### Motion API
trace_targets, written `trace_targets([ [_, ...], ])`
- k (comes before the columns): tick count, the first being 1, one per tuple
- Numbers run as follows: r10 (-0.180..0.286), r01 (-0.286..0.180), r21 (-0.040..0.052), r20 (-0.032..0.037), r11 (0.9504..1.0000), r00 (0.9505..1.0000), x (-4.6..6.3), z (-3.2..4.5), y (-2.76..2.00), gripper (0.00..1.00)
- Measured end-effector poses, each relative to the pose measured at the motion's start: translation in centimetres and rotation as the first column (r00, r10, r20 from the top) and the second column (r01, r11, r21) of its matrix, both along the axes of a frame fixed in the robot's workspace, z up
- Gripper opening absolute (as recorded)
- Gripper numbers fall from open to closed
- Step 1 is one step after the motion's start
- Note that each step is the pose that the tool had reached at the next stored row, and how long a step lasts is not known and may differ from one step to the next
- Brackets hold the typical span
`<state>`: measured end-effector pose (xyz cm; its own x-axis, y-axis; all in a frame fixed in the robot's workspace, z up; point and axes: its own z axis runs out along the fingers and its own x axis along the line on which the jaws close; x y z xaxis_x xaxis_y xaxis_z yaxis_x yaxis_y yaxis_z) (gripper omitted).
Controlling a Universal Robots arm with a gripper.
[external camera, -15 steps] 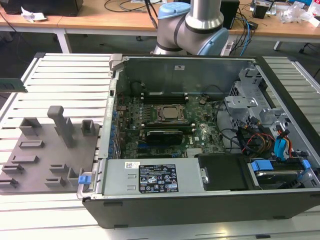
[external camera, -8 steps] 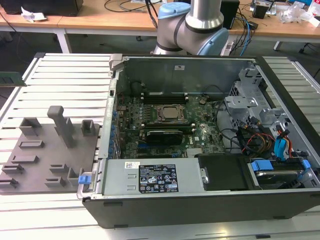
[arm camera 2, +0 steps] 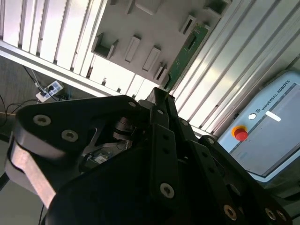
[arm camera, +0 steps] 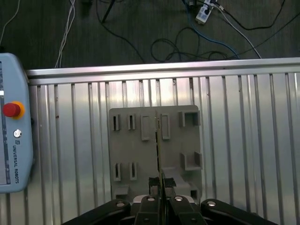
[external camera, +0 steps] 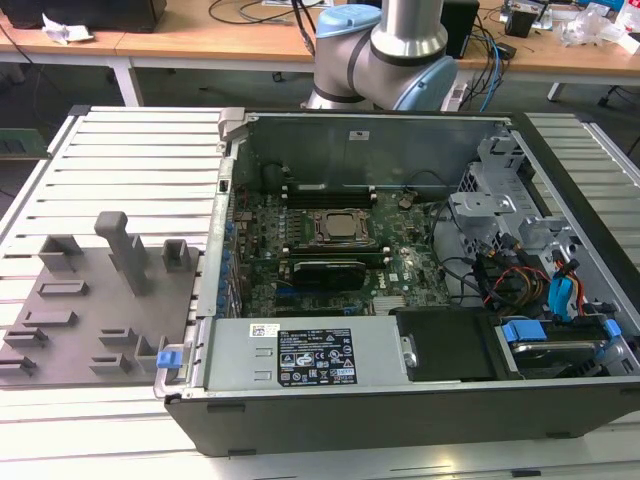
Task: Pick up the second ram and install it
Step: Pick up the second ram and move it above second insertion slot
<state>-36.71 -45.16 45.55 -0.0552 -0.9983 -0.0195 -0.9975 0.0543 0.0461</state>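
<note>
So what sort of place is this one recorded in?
Probably a robotics lab set up for computer assembly. An open desktop case sits on a slatted aluminium table, a teach pendant lies on that table, and cable-strewn desks stand behind. The gripper holds the second ram.

Upright blks (external camera: 128, 250) (tray (external camera: 95, 310)) obstruct; table (external camera: 130, 150) open.

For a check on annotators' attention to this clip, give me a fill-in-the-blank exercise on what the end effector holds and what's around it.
1. The end effector is shut on the second ram, a slim ___ circuit-board stick.
2. The grey tray lies on the exterior view's ___ of the open computer case.
3. In the first wrist view, the pendant carries a ___ button.
Missing words: green; left; red.
</note>
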Motion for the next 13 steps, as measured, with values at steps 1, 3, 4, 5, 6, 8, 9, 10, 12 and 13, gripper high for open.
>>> trace_targets([
  [1, 0.000, 0.000, 0.0006, -0.0001, 1.0000, 1.0000, 0.0, 0.00, 0.00, 0.14],
  [3, 0.000, 0.000, 0.0012, -0.0001, 1.0000, 1.0000, 0.0, 0.00, 0.01, 0.14],
  [4, 0.000, 0.000, 0.0013, -0.0002, 1.0000, 1.0000, 0.0, 0.01, 0.01, 0.14],
  [5, 0.000, 0.000, 0.0015, -0.0001, 1.0000, 1.0000, 0.0, 0.01, 0.01, 0.14],
  [6, 0.000, 0.000, 0.0018, -0.0001, 1.0000, 1.0000, 0.0, 0.00, 0.01, 0.14],
  [8, 0.000, 0.000, 0.0017, -0.0002, 1.0000, 1.0000, 0.3, 0.01, 0.01, 0.14],
  [9, 0.000, 0.000, 0.0017, -0.0002, 1.0000, 1.0000, 0.7, 0.01, 0.01, 0.14],
  [10, 0.000, 0.000, 0.0018, -0.0001, 1.0000, 1.0000, 1.1, -0.01, 0.01, 0.14],
  [12, 0.000, 0.000, 0.0018, -0.0001, 1.0000, 1.0000, 2.0, -0.02, 0.02, 0.14],
  [13, 0.000, 0.000, 0.0017, -0.0002, 1.0000, 1.0000, 2.6, -0.01, 0.04, 0.14],
])
